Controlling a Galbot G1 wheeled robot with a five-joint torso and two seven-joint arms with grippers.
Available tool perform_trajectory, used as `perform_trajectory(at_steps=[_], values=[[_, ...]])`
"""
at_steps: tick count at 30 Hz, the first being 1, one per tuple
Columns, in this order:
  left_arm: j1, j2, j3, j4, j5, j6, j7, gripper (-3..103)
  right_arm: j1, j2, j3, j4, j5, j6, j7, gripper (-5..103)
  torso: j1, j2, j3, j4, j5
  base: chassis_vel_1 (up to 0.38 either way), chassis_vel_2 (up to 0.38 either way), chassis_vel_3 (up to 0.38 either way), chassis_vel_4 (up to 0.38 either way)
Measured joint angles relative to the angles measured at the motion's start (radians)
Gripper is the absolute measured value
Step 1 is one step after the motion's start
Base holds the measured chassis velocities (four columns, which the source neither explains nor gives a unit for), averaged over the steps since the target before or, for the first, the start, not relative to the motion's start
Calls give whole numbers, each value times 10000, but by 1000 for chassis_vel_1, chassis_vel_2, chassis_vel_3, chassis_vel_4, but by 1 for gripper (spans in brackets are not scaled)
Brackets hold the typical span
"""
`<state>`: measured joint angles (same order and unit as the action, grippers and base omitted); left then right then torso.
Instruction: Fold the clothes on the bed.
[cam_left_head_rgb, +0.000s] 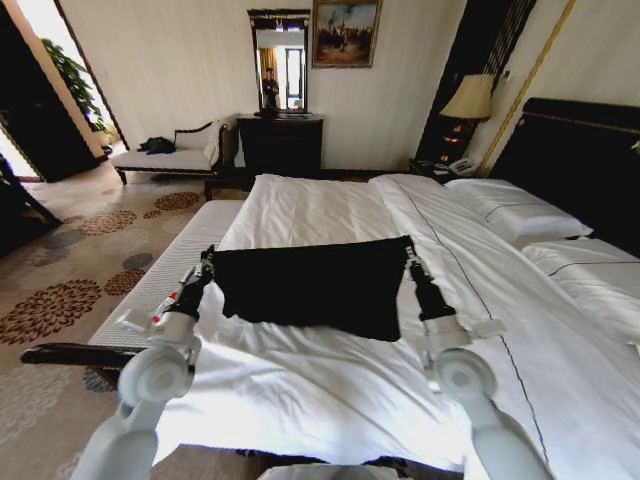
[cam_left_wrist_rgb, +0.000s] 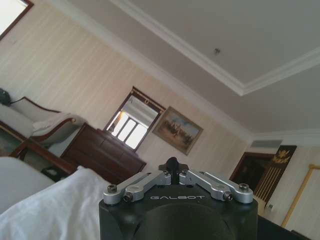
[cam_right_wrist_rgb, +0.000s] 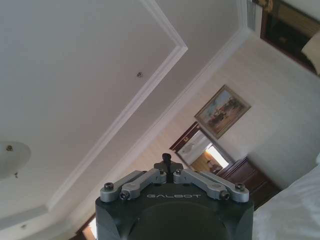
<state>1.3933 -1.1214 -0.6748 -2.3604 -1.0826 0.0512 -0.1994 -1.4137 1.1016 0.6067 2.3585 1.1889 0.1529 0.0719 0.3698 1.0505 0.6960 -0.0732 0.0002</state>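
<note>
Black T-shirt (cam_left_head_rgb: 315, 285) hangs stretched above the white bed (cam_left_head_rgb: 330, 370), left gripper (cam_left_head_rgb: 207, 262) and right gripper (cam_left_head_rgb: 411, 257) fingers pinched on its top corners, mid-fold; next needs lowering both evenly.

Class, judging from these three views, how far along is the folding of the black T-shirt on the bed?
Done: the black T-shirt is already lifted and stretched wide above the bed, sleeves and lettering hidden. In hand: the left gripper and right gripper are at its two far corners, seemingly pinching the cloth. Left: finishing this fold, probably folding once more, then releasing.
</note>
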Motion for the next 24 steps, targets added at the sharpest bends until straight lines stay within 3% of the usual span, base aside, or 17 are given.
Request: perform_trajectory(at_steps=[1,3,4,7,10,12,13,14,17,18,21,24], values=[[141,25,-126,-210,-83,17,-9,2,-169,-9,190,403,-197,-154,367,1,0,0,0,-2,-2,0,0,0,0],[610,96,-395,-858,-378,258,-229,2,-501,-56,554,1437,-860,-1003,1916,1,-1,2,-1,-1,-6,0,0,0,0],[610,96,-395,-858,-378,258,-229,2,-501,-56,554,1437,-860,-1003,1916,1,-1,2,-1,-1,-6,0,0,0,0],[724,215,-292,-950,-581,930,-576,2,-328,-299,382,1573,-1030,-2667,4084,1,-2,1,0,0,2,0,0,0,0],[308,322,191,-91,-481,1294,-704,2,251,-465,-204,1090,-1056,-3226,4646,1,-3,2,0,0,-7,0,0,0,0],[-647,371,934,1675,-423,1478,-742,2,1156,-510,-1096,-653,-1070,-3398,4613,1,-2,1,2,-1,-2,0,0,0,0],[-647,371,934,1675,-423,1478,-742,2,1156,-510,-1096,-653,-1070,-3398,4613,1,-2,1,2,-1,-2,0,0,0,0],[-1119,367,1244,2482,-427,1507,-748,2,1685,-470,-1557,-1546,-1052,-3401,4521,1,-1,-1,3,-2,-7,0,0,0,0],[-3003,106,2383,5555,-118,1383,-863,2,3741,223,-3108,-4879,-1457,-2891,3743,1,6,-6,7,-2,-1,0,0,0,0],[-3003,106,2383,5555,-118,1383,-863,2,3741,223,-3108,-4879,-1457,-2891,3743,1,6,-6,7,-2,-1,0,0,0,0],[-4444,-293,3032,7797,162,1017,-796,2,5098,834,-3907,-7325,-1778,-2291,2900,1,11,-7,10,3,-4,0,0,0,0],[-5018,-473,3206,8539,174,794,-628,2,5674,948,-4113,-8394,-1872,-1984,2441,1,8,-6,7,1,-1,0,0,0,0]])
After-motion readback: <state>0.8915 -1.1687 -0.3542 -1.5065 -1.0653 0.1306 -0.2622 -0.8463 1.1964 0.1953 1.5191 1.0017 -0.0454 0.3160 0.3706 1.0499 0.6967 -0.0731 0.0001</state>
